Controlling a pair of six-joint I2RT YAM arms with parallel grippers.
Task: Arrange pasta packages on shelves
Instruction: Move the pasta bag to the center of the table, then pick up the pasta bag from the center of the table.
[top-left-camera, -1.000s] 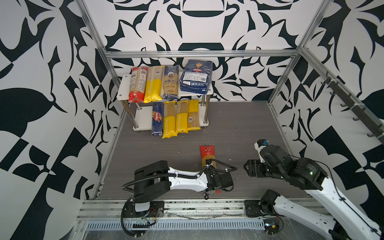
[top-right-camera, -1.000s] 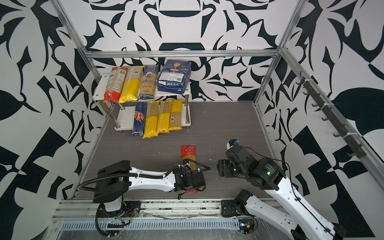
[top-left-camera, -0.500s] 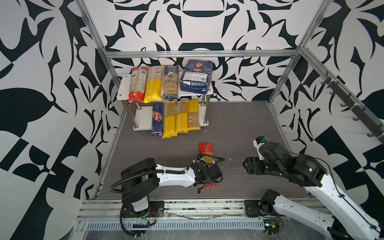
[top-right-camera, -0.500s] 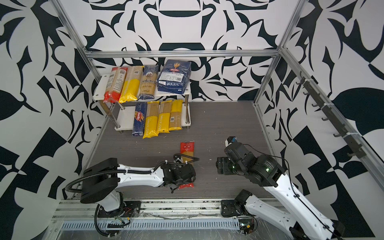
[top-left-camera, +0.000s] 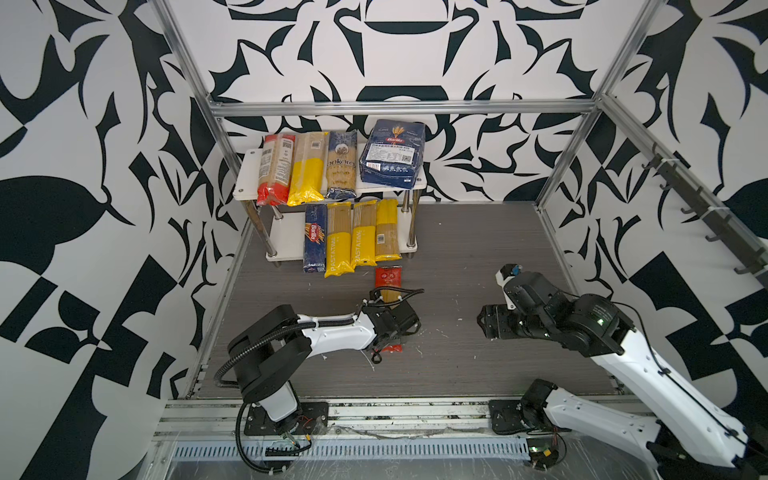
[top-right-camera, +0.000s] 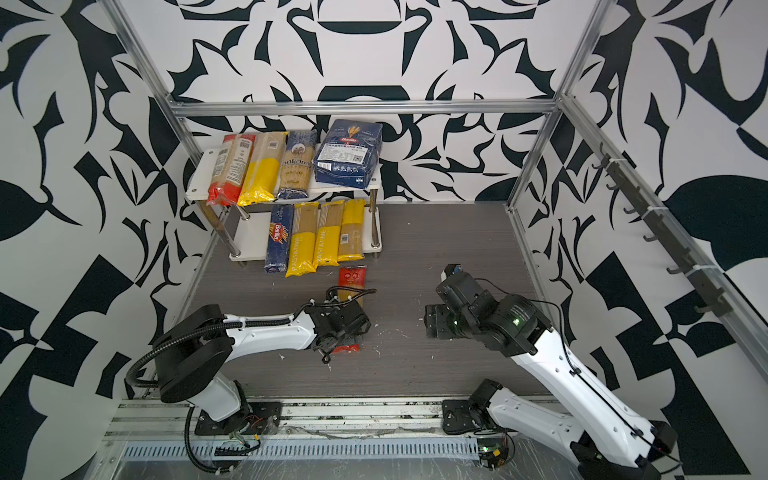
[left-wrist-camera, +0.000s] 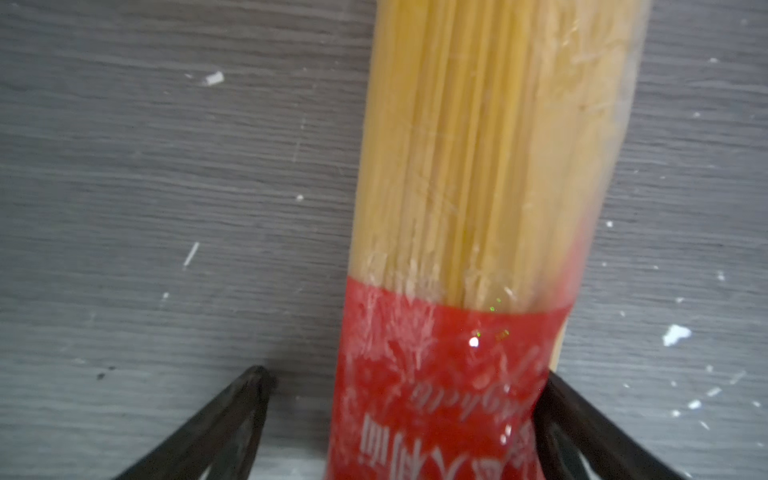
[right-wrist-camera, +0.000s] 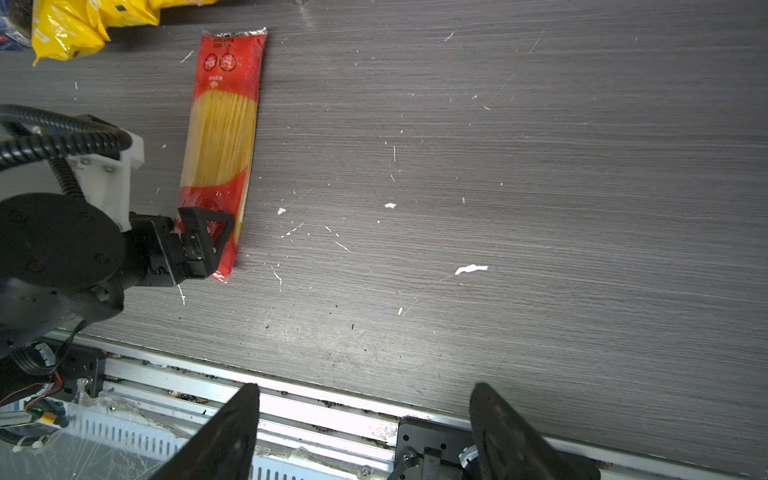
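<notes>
A red-ended spaghetti pack (top-left-camera: 388, 277) (top-right-camera: 352, 276) lies flat on the grey table just in front of the shelves (top-left-camera: 249, 165). My left gripper (left-wrist-camera: 403, 374) (top-left-camera: 395, 322) is at its near red end, open, with jaws wide on either side of the pack (left-wrist-camera: 478, 208); one finger stands clear of it and the other sits at its edge. Several pasta packages lie on the shelves: red (top-left-camera: 274, 174), yellow and dark blue ones and a wide Barilla bag (top-left-camera: 392, 158) on top, more below (top-left-camera: 338, 241). My right gripper (right-wrist-camera: 363, 388) (top-left-camera: 488, 326) hangs open and empty to the right.
The aluminium frame rail (right-wrist-camera: 291, 399) runs along the table's front edge under my right gripper. Frame posts (top-left-camera: 569, 153) and patterned walls close in the sides and back. White crumbs (right-wrist-camera: 469, 269) are scattered on the table.
The left arm has slid the red-ended pack away and leftward, toward the shelves, and its jaws have spread off it. The right arm has barely shifted.
</notes>
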